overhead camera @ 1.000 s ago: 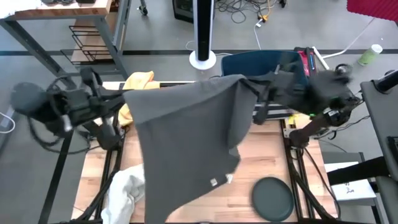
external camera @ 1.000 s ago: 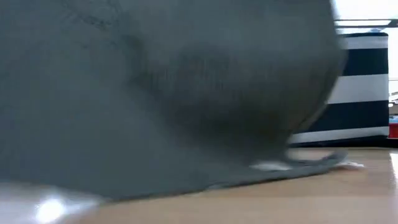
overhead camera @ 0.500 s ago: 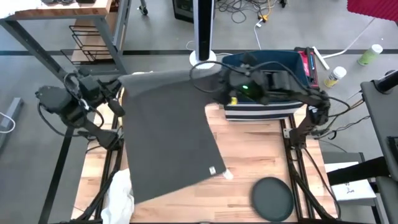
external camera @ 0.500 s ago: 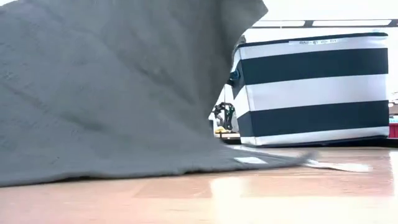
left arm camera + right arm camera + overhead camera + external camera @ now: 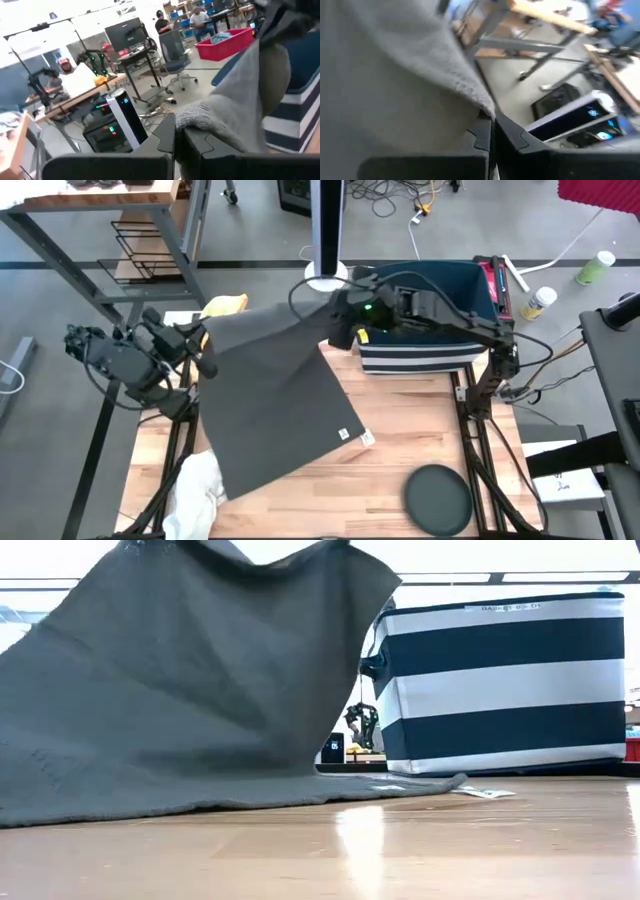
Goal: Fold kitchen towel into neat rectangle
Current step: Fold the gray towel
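Holding the dark grey kitchen towel [image 5: 275,400] by its two far corners, I have both arms raised over the far edge of the table [image 5: 420,425]. The left gripper [image 5: 205,348] has its fingers pinched tight on the far left corner, and the right gripper [image 5: 335,315] has its fingers clamped on the far right corner. From there the cloth slopes down toward me, its near part lying flat on the wood. A striped basket [image 5: 425,330] stands far right, beside the right gripper. A dark round disc [image 5: 438,498] lies near right, and a white cloth [image 5: 195,490] near left.
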Controlling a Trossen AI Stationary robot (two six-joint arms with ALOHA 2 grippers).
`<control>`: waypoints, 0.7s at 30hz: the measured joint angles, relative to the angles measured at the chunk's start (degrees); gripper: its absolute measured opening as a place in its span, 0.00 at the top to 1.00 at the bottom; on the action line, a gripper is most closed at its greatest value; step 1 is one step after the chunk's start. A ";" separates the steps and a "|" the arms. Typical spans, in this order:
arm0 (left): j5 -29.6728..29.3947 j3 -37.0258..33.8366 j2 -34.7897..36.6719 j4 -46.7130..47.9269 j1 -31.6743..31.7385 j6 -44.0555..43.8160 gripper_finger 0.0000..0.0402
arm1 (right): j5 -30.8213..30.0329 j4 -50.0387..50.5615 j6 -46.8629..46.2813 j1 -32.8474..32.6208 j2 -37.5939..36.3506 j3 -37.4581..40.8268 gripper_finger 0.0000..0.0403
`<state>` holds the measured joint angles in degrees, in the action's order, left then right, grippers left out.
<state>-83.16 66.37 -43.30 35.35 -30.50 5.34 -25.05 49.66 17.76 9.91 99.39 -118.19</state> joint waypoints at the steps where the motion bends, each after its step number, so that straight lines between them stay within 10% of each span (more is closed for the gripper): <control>1: -0.04 -0.03 0.64 0.01 0.02 0.76 1.00 | 1.18 -0.55 0.95 0.38 0.07 1.52 1.00; 11: 5.20 3.22 9.07 3.14 2.45 1.11 1.00 | 13.18 -11.88 7.80 5.97 0.02 9.77 1.00; 21: 30.64 -2.67 9.01 31.90 2.47 -33.60 1.00 | 25.52 -12.32 7.30 1.16 -0.06 23.37 1.00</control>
<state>-52.51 63.71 -34.28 67.25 -28.03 -28.26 0.47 37.35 25.06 11.07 99.33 -94.82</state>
